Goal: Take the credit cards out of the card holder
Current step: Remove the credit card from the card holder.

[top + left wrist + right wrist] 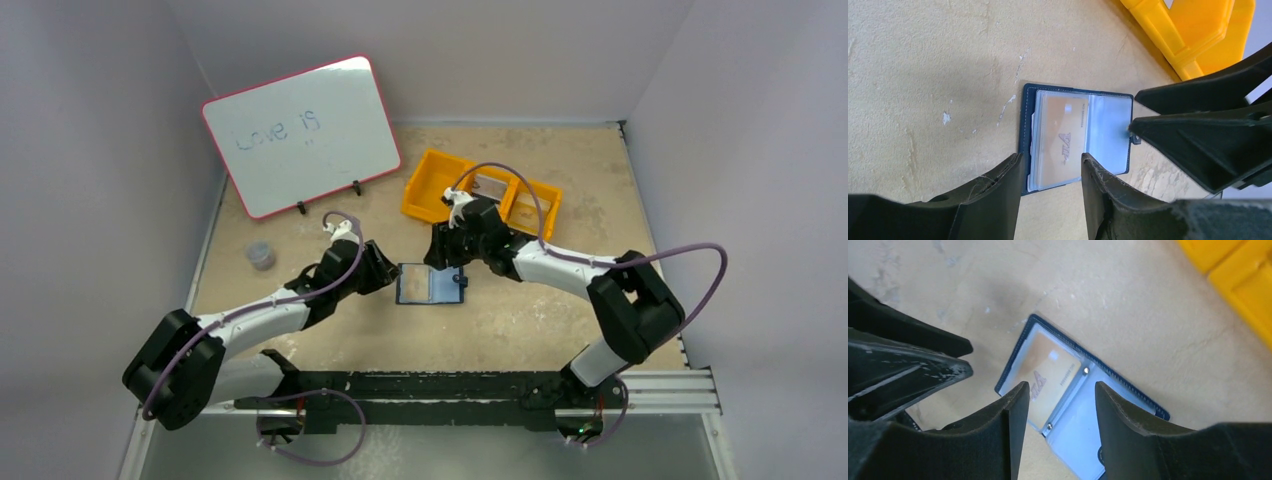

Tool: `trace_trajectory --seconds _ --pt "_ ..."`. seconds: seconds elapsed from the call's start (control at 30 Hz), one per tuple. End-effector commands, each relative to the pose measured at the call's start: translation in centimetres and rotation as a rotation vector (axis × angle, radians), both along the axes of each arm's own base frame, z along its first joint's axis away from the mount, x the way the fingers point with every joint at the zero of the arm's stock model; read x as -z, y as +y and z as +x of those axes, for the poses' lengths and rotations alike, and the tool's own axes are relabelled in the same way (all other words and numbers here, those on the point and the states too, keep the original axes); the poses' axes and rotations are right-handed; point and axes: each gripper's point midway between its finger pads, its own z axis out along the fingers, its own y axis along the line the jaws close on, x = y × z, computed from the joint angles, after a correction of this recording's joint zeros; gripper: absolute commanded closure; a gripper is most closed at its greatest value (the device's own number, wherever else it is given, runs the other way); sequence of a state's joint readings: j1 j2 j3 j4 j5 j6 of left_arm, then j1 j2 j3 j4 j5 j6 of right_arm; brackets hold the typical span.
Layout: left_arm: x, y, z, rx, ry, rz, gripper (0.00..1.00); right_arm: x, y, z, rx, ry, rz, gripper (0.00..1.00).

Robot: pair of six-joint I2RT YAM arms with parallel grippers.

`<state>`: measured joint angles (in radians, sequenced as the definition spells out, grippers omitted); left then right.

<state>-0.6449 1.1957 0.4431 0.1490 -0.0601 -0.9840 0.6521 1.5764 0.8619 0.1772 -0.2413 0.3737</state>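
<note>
Card-extraction step: the card holder [430, 284] lies opened flat just ahead of the left gripper [1050, 157] and beneath the right gripper [1062, 386], both part-open and empty; next, probably, one pins the holder while the other pinches the pocketed credit card [1060, 142].

Card holder [431, 284]: navy blue, pale bluish see-through pockets. Credit card [1060, 139] inside: pale tan, dark lettering. Tray [418, 190]: orange-yellow. Whiteboard [300, 135]: white, pink-red border, blue writing. Table [560, 330]: mottled beige.
</note>
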Motion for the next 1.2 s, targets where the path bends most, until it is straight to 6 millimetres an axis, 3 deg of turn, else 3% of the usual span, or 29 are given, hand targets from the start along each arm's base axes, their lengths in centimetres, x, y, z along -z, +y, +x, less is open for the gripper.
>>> trace_trajectory --seconds 0.0,0.2,0.8,0.93,1.03,1.17 --pt "-1.0 -0.6 0.6 0.006 -0.042 -0.017 0.55 1.4 -0.9 -0.7 0.157 0.053 -0.039 0.45" --pt "-1.0 -0.6 0.6 0.006 -0.043 -0.019 0.55 1.6 0.4 -1.8 0.178 0.062 -0.031 0.46" --pt "-1.1 -0.4 0.8 -0.003 -0.046 -0.010 0.55 6.9 0.8 -3.7 0.284 0.133 -0.263 0.50" --pt "-1.1 -0.5 0.8 -0.004 -0.045 -0.008 0.55 9.3 -0.7 -4.0 0.346 0.172 -0.362 0.56" --pt "-1.1 -0.5 0.8 0.000 -0.042 -0.003 0.55 9.9 -1.6 -4.4 0.378 0.189 -0.381 0.61" --pt "-0.9 -0.5 0.8 0.002 -0.039 -0.002 0.55 10.4 -1.3 -5.1 0.345 0.214 -0.361 0.78"
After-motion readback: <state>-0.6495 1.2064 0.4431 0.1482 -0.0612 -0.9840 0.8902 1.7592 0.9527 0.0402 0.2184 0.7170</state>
